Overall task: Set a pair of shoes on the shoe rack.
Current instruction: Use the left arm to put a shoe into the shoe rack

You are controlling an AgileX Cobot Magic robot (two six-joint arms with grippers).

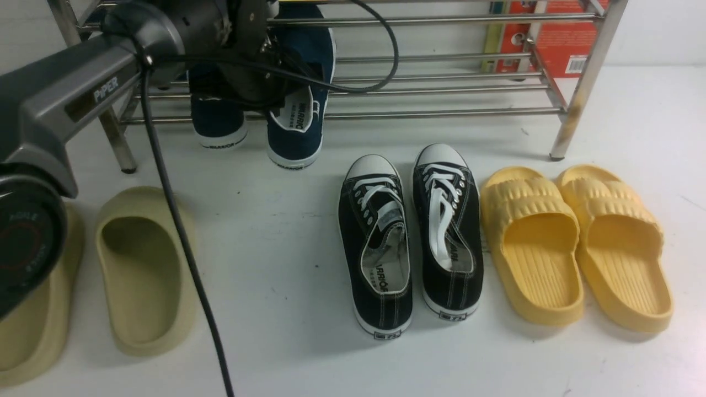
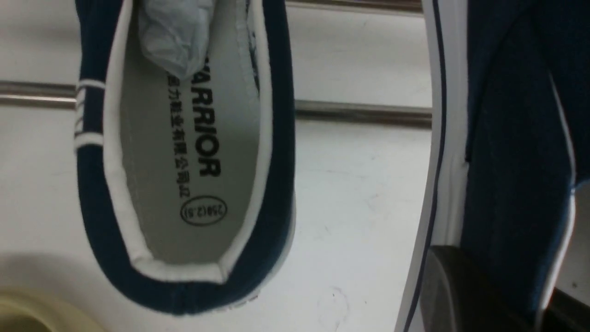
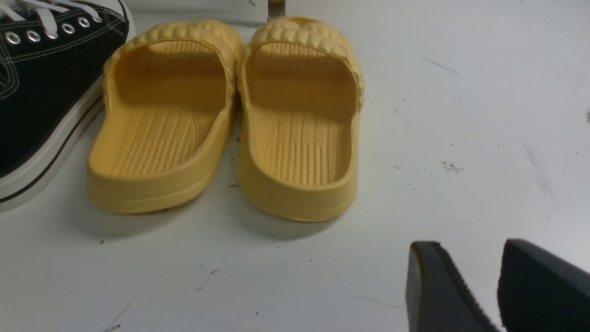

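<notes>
Rack (image 1: pixel 441 113) of steel tubes stands at the far side of the white table (image 1: pixel 287 264). On its lower shelf, near the left end, lie the left navy shoe (image 1: pixel 218 124) and the right navy shoe (image 1: pixel 298 132), just beside each other but apart. Their toes point away and their heels overhang the front tube. The right navy shoe shows its white insole printed WARRIOR, the left one has a crumpled wad (image 2: pixel 175 41) tucked toward the toe, and the right heel reaches a little nearer the camera than its partner's. The left arm (image 1: pixel 71 99) stretches over the pair and hides the left navy shoe's opening in the front view. In the left wrist view the left gripper (image 2: pixel 502 299) appears pinched together on the side wall of the right navy shoe. One dark finger (image 2: pixel 445 286) presses against the white sole edge, though the other is mostly cut off by the frame. The right gripper (image 3: pixel 479 263) hovers low over bare table near the yellow slides (image 1: pixel 573 242), its jaws apart with nothing between them. Black lace-up sneakers (image 1: pixel 411 242) stand between those slides and a pair of beige slides (image 1: pixel 146 270), all in front of the rack. A red box (image 1: pixel 557 38) shows behind the rack's right end.
</notes>
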